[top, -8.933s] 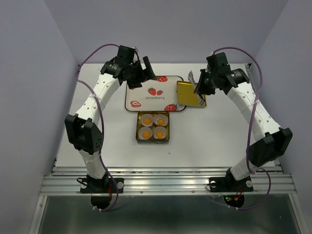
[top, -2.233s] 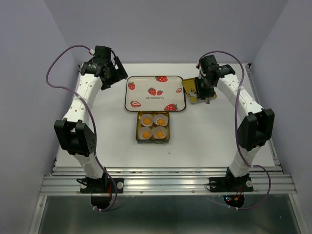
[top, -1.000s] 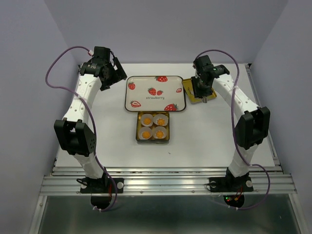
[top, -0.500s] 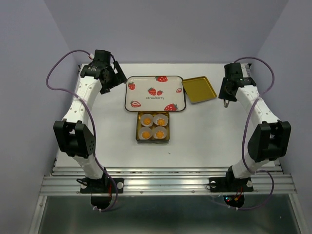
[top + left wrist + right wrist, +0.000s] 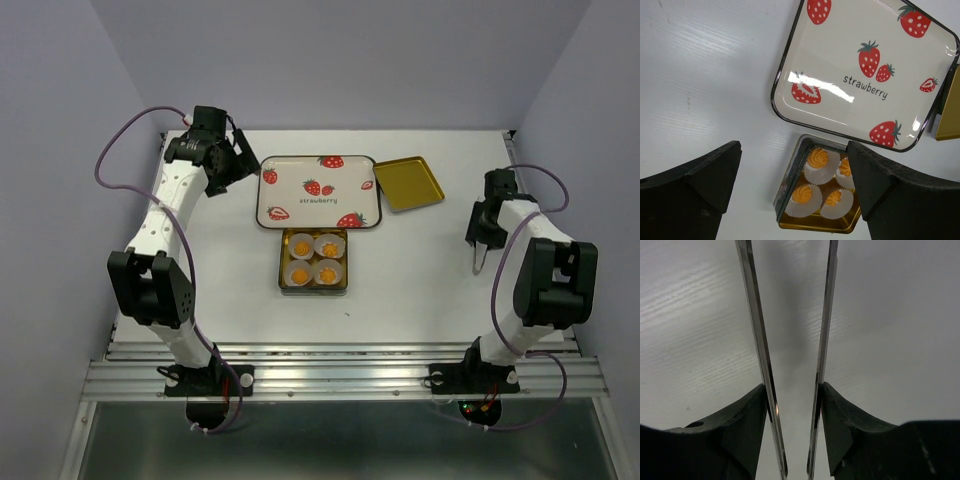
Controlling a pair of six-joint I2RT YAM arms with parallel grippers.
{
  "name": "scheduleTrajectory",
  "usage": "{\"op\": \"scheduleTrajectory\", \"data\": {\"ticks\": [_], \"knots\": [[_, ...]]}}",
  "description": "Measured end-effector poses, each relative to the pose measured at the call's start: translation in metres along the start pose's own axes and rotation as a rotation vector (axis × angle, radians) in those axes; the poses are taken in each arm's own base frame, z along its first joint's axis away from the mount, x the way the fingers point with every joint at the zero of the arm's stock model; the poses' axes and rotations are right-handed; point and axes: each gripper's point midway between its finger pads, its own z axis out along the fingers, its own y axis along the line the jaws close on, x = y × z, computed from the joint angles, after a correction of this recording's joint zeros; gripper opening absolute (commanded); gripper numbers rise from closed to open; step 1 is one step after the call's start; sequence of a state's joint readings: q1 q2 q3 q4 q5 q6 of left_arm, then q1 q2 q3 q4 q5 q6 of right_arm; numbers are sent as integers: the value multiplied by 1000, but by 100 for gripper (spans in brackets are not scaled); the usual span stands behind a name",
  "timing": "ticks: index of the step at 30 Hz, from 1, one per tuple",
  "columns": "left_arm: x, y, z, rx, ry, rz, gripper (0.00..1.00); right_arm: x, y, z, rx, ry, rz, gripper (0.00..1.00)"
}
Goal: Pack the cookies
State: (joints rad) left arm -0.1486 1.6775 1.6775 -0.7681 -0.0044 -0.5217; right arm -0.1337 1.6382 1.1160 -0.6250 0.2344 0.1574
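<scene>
Left claw (image 5: 792, 192) spread wide; right claw (image 5: 482, 245) grips thin metal tweezers (image 5: 790, 365).

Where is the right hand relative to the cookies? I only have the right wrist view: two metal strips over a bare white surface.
Observer: Far from them. In the top view the right hand is near the table's right edge, holding what look like tweezers. The cookies are at the table's middle.
Operator: Are the cookies packed?
Observer: All four sit in white paper cups inside a small gold tin, which is uncovered.
Operator: And the left hand?
Observer: The left hand is open and empty, at the far left beside the strawberry tray.
</scene>
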Motion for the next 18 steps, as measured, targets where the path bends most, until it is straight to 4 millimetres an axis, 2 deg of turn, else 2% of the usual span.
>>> {"op": "scheduleTrajectory", "data": {"ticks": [4,6,7,9,12,15,18], "knots": [[-1,0,-3,5,-7,0,99,16,-3,7,-2,43,-8,65],[1,1,-5,5,-7,0,99,18,-3,8,-3,47,-12,73],[2,1,-6,4,-6,0,99,18,-3,8,-2,49,-13,78],[1,1,-7,6,-8,0,99,19,-3,8,-5,50,-18,100],[1,1,-7,7,-9,-1,99,18,-3,5,-8,57,-29,100],[1,1,-8,7,-11,0,99,4,-1,-6,-25,43,-41,100],[0,1,-10,9,-16,0,99,-38,11,-31,-88,-46,-63,100]]}}
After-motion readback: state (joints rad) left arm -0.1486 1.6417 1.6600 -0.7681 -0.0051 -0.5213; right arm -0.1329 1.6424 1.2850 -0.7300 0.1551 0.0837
